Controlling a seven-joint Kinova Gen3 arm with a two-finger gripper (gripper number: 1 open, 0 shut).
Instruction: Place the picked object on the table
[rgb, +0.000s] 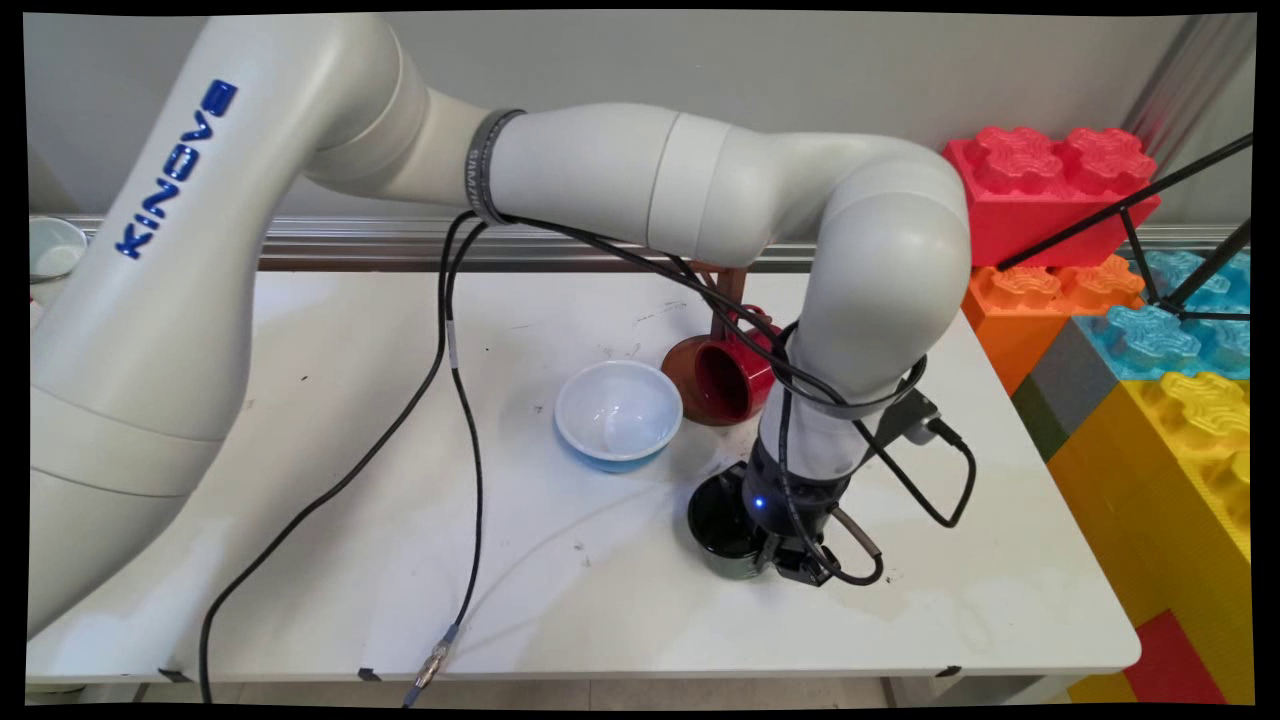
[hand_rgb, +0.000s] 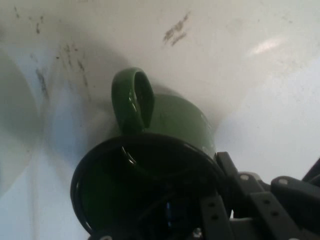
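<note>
Tool (rgb: 790, 565) fingers are clamping the rim of a glossy green mug (hand_rgb: 150, 170) standing on the smooth white tabletop (rgb: 560, 600), one finger inside. Beyond it, a round white bowl (rgb: 618, 412) is sitting beside a tipped red mug (rgb: 722, 378).

The only lettering that can be read is the word KINOVA in blue capitals, running up the big white link of the arm (rgb: 150, 300) at the left of the main view. A grey band (rgb: 487, 165) around the arm further along carries small pale lettering, too small to make out. The hand view shows no text.
</note>
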